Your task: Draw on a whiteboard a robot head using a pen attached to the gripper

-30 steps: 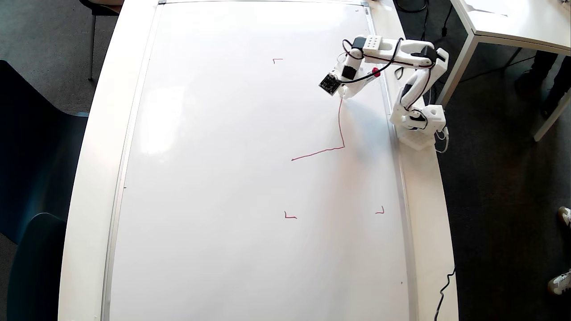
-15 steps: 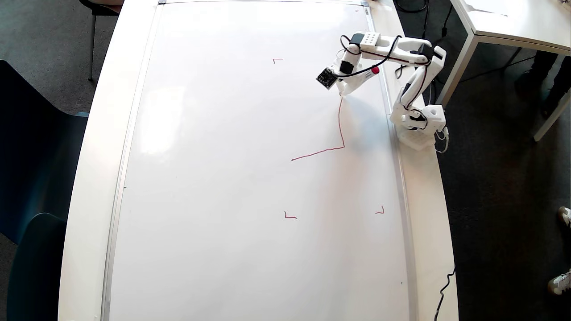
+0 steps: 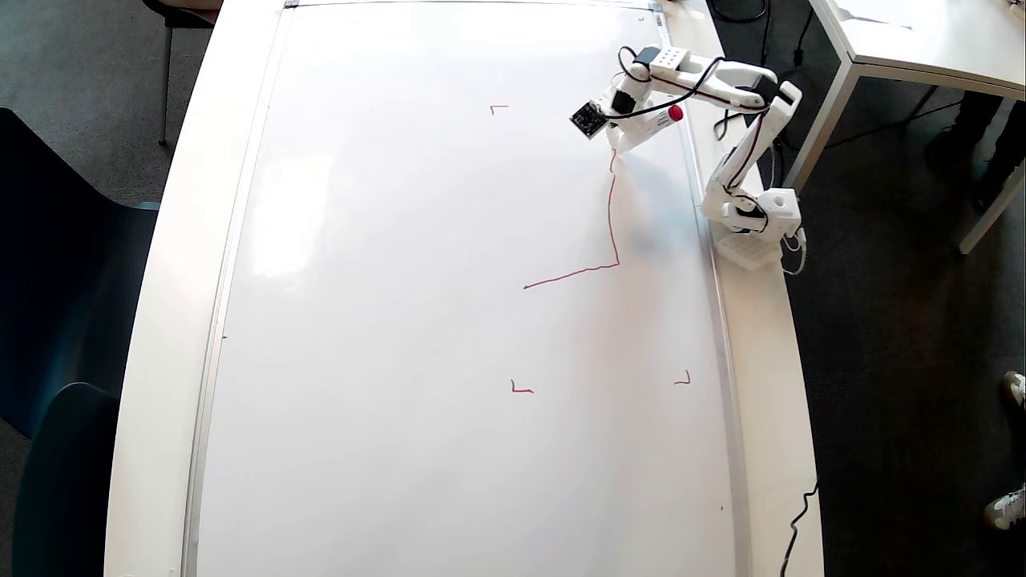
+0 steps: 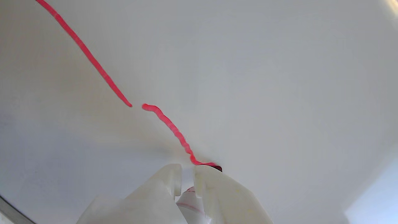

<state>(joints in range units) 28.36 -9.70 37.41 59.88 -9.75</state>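
The gripper (image 3: 619, 146) sits over the upper right part of the whiteboard (image 3: 401, 320) in the overhead view, its tip down at the surface. Its two white fingers (image 4: 214, 189) are closed around the pen (image 3: 659, 122), which lies slanted along the claw with its red cap pointing back toward the arm. In the wrist view only a sliver of the pen (image 4: 190, 199) shows in the narrow gap between the fingers, and its dark tip (image 4: 218, 168) touches the board just ahead of the right finger.

The robot head (image 3: 612, 216) is only partly drawn. In the overhead view, a thin red line starts right at the gripper, runs down the board away from it, turns a corner, and goes off to the left, ending well apart from the tool. In the wrist view the line (image 4: 174, 130) leads from the pen tip up and to the left, wobbling, then breaks in a small gap before a straighter stroke (image 4: 84, 51) carries on toward the top left corner.

Three small red corner marks show: one (image 3: 498, 107) to the left of the gripper and two (image 3: 521, 389) (image 3: 684, 378) far below it. A small black square board (image 3: 588, 119) hangs just beside the gripper on its left.
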